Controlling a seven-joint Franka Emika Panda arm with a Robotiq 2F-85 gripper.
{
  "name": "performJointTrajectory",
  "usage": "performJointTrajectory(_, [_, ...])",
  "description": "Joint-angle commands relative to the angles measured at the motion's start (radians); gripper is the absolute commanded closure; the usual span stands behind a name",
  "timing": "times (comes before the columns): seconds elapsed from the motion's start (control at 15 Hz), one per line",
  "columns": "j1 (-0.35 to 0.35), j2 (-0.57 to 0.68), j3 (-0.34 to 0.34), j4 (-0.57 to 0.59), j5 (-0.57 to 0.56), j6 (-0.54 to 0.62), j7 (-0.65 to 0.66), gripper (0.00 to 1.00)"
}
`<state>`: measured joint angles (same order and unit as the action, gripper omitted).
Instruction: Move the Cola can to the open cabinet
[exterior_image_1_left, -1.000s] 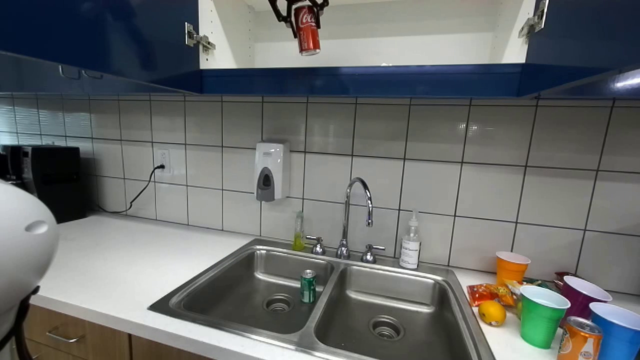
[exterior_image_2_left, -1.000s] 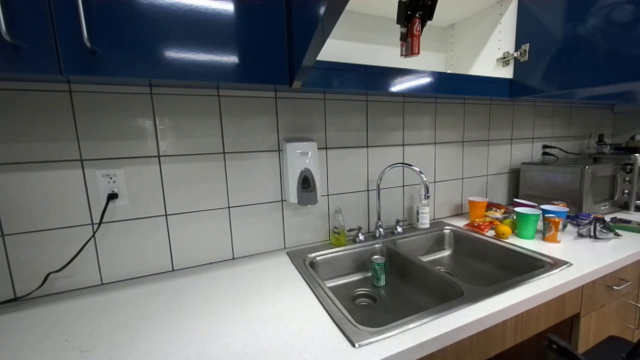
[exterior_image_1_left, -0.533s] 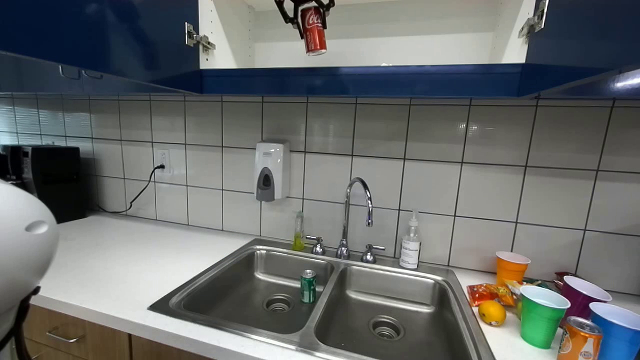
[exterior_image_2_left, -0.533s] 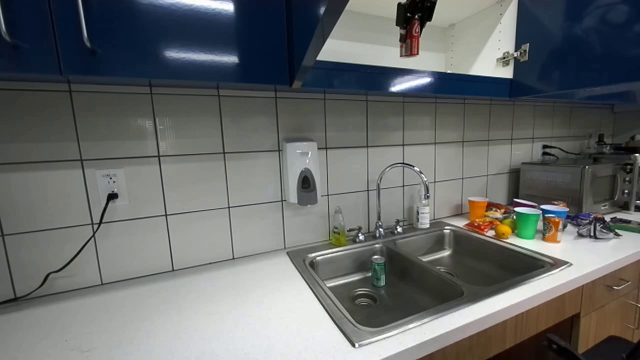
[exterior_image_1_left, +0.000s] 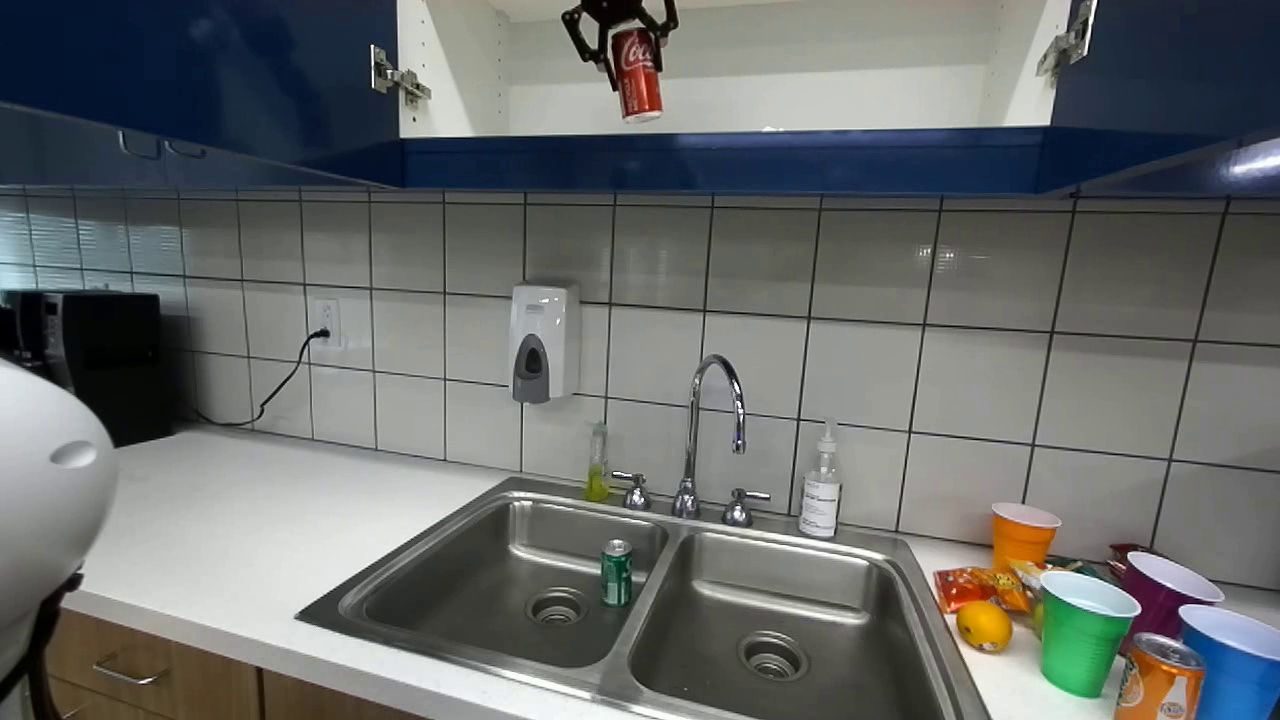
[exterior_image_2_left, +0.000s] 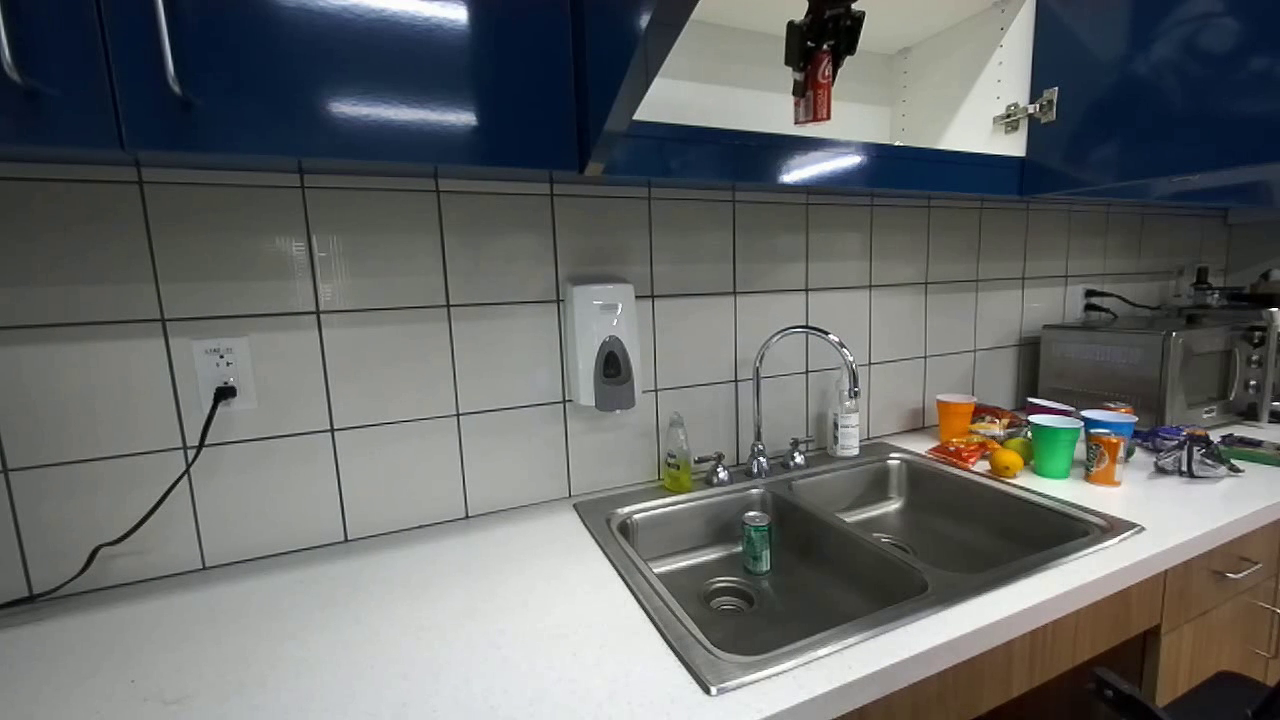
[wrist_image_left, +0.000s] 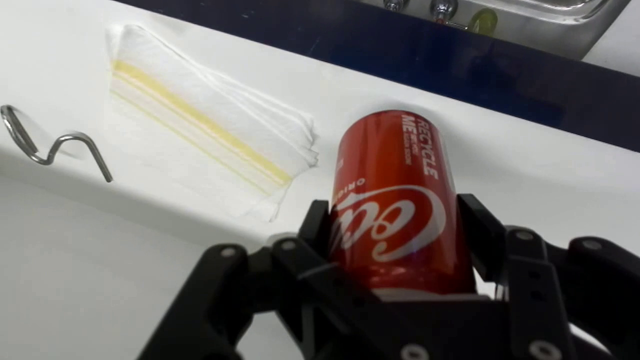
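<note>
In an exterior view, a black box (exterior_image_1_left: 110, 365) sits at the left on the counter (exterior_image_1_left: 250, 500); the dispenser (exterior_image_1_left: 562, 330) hangs on the wall (exterior_image_1_left: 408, 330). Right of that and higher, the gripper (exterior_image_1_left: 636, 72) grasps the Cola can (exterior_image_1_left: 639, 92) by its sides, at the open cabinet (exterior_image_1_left: 800, 85). The Cola can points base down; its long axis is near upright but tilted, the base further right than the top. In both exterior views white shows between its base and the cabinet's blue edge (exterior_image_1_left: 760, 162). Below, a green can (exterior_image_1_left: 617, 575) stands upright in the left basin of the sink (exterior_image_1_left: 648, 605); then come the faucet (exterior_image_1_left: 691, 440), a pump bottle (exterior_image_1_left: 821, 500) and, at the right, an orange cup (exterior_image_1_left: 1020, 540) and a blue cup (exterior_image_1_left: 1225, 670).

In the wrist view, a bent wire (wrist_image_left: 98, 156) lies leftmost, then a white sheet (wrist_image_left: 200, 132). Right of them the Cola can, clasped between the fingers (wrist_image_left: 482, 237) over the cabinet's white floor (wrist_image_left: 550, 170), runs lengthwise up the view, base away from the gripper, toward the blue edge.
</note>
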<state>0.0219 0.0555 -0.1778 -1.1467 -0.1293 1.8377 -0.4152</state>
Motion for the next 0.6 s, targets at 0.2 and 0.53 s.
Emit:
performJointTrajectory(0.2, [-0.015,0.086,-0.018,0.108,0.05,0.005,-0.023,0.59])
performJointTrajectory(0.53, [-0.017,0.131,-0.029,0.142,0.074,0.019,-0.015,0.59])
